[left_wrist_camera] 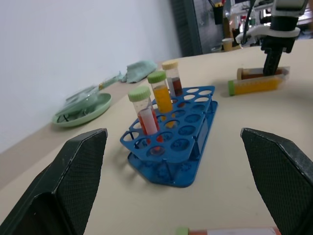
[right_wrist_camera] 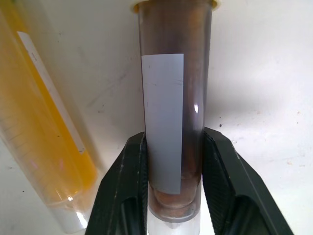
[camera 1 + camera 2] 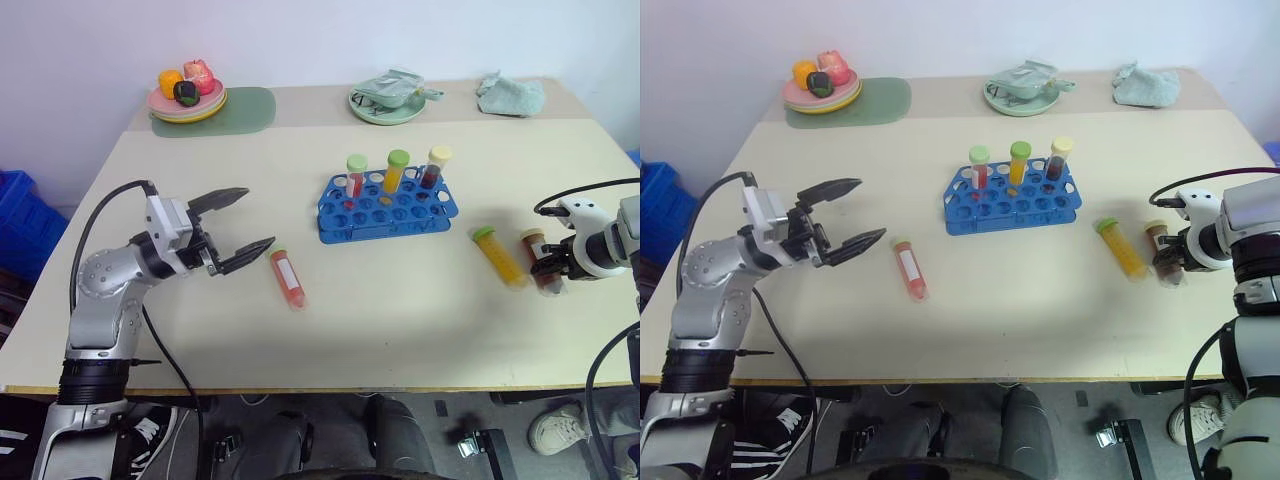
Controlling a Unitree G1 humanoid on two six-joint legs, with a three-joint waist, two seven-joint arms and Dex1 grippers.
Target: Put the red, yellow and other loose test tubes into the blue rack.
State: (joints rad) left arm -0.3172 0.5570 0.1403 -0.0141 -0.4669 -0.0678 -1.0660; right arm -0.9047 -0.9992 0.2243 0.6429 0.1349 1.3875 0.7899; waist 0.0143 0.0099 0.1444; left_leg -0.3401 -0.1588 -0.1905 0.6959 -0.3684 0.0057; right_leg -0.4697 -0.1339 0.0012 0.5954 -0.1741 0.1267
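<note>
The beige tabletop (image 3: 400,320) carried a blue rack (image 3: 388,208) near its centre. Left of the rack lay a red tube (image 3: 288,279); right of it, a yellow tube (image 3: 498,256) and a brown tube (image 3: 540,262). Behind the rack sat a green mat (image 3: 250,108), a plate (image 3: 388,106) and a cloth (image 3: 511,95).

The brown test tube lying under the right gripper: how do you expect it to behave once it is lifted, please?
The brown test tube looks rigid, so it should not flex. Its smooth round wall, pinched near one end by the right gripper, may slip or swing. If released, it would probably roll toward the yellow test tube on the table.
</note>
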